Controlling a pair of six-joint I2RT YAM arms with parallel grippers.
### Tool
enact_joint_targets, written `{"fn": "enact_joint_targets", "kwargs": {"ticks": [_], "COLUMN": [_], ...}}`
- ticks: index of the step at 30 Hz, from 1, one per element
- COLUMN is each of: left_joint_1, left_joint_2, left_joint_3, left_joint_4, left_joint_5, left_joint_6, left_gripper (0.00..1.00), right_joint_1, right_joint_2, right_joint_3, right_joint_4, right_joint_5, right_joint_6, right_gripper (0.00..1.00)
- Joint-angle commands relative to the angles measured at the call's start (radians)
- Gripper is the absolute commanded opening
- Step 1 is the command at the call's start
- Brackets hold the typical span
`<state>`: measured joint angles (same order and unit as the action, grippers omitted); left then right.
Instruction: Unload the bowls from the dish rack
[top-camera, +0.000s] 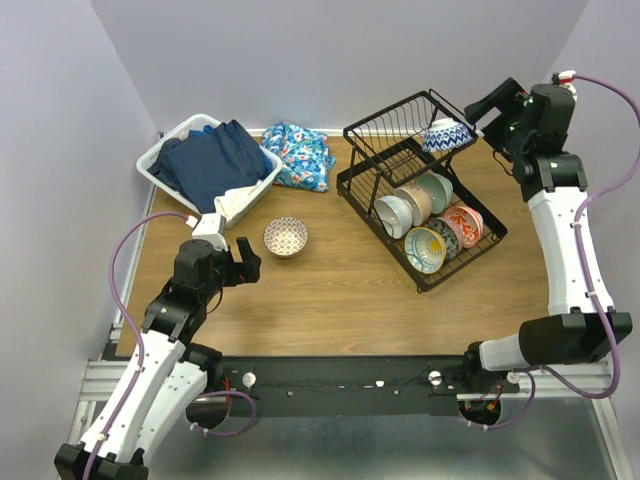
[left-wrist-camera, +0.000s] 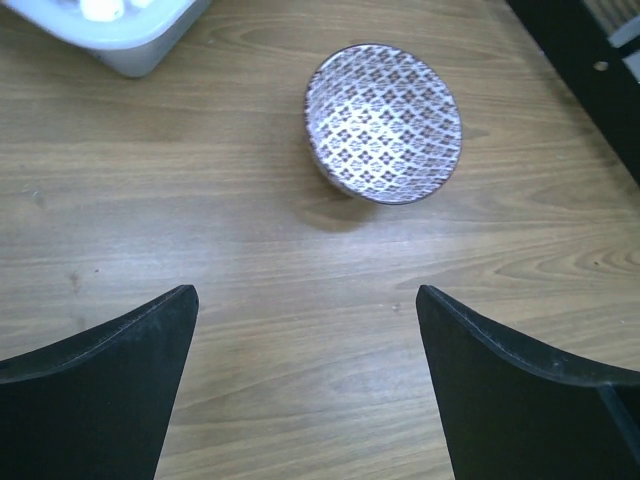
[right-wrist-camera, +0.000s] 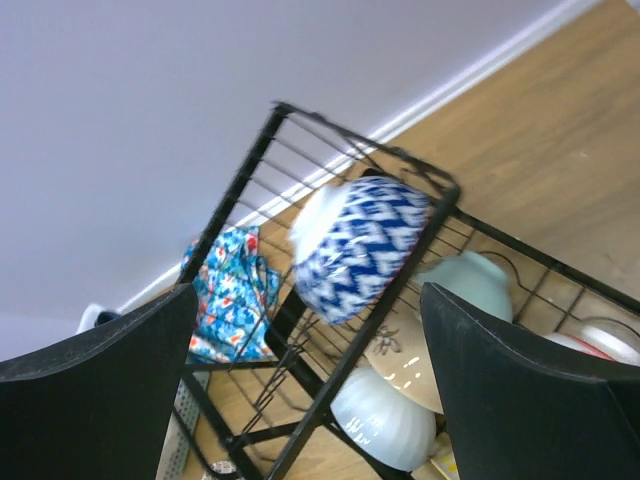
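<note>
Holds, on a wood-grain surface (top-camera: 330, 300), four things. At the far left corner, a white laundry basket (top-camera: 150, 165); just beside it along the back edge, a crumpled blue floral cloth (top-camera: 298, 153). Nearer, upright and apart, a small patterned bowl (top-camera: 286, 237). At the right, set askew, a black wire dish rack (top-camera: 395, 125)
</note>
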<state>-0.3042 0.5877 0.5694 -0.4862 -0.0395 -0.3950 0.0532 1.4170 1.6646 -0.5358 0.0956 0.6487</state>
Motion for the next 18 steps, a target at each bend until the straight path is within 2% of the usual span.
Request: {"fn": "enact_joint_targets", "kwargs": {"ticks": [1,7,18], "left_joint_1": [-0.078,-0.194,-0.196], "left_joint_2": [-0.032,-0.038,0.038], "left_joint_3": [0.0,-0.005,0.004], "left_joint_4": [0.043,0.05,0.074], "left_joint_5": [0.052,0.001,-0.028], "left_joint_6": [0.019,0.013,0.033], "left_gripper": [0.99,0.99,0.99], "right_joint_1": [-0.113,-0.162,-0.17], "right_joint_2": [0.01,0.01,0.04], "right_joint_3": [-0.069,-0.172,-0.325], "right_joint_4": [0.036,0.169,0.345], "right_joint_5": [-0.203,-0.332,-0.448], "right_joint_6": [0.144,0.255,0.362], "right_gripper": [1.0,0.98,0.95]}}
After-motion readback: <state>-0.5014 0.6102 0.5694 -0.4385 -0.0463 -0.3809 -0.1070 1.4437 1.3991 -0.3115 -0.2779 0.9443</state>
